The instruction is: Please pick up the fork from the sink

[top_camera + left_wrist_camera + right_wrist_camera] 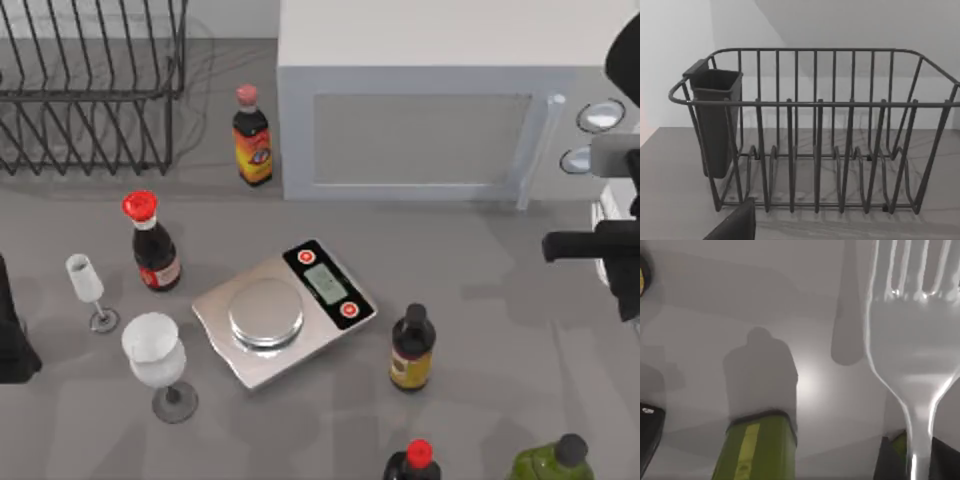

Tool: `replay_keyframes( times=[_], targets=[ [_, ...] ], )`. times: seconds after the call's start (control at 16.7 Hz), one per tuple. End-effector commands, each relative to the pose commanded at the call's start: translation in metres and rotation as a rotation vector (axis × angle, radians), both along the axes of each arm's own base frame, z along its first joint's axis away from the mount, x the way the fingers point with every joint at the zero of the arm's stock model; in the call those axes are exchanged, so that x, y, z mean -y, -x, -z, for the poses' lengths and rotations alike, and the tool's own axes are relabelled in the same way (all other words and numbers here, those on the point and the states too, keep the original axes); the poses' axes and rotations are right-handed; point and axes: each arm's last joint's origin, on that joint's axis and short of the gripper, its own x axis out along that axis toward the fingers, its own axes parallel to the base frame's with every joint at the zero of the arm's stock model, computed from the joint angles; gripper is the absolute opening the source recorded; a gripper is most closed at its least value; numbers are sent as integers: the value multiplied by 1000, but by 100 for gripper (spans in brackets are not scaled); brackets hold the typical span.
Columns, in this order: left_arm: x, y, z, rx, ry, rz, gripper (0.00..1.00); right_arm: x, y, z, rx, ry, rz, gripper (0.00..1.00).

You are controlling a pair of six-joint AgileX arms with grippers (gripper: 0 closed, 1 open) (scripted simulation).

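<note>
One slender silvery metal fork sits very close before the right wrist camera, long axis running away from it, tines outermost. Right gripper at table's right edge: apparently clamping the fork's handle. Left arm parked at left edge, facing dark wire dish rack.

dish rack on table | dark cutlery cup hung on rack end
</note>
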Motion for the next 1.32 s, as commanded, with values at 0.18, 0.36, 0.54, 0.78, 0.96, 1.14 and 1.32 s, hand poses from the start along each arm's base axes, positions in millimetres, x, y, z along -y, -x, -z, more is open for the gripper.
replay_keyframes(
  times=[0.18,0.36,0.54,0.78,0.96,1.14,1.32],
  targets=[
    [0,0,0,0,0,0,100,-2,5,0,-2,1,0,0],
    [0,0,0,0,0,0,100,-1,3,1,-1,-2,4,0],
    [0,0,0,0,0,0,100,6,-5,8,39,-14,-24,0],
    [0,0,0,0,0,0,100,3,-24,38,122,-54,-86,0],
    [0,0,0,0,0,0,100,1,-15,78,83,-47,-61,0],
    [0,0,0,0,0,0,100,-1,1,106,14,-10,-6,0],
    [0,0,0,0,0,0,100,-2,5,110,-2,1,0,0]
  ],
)
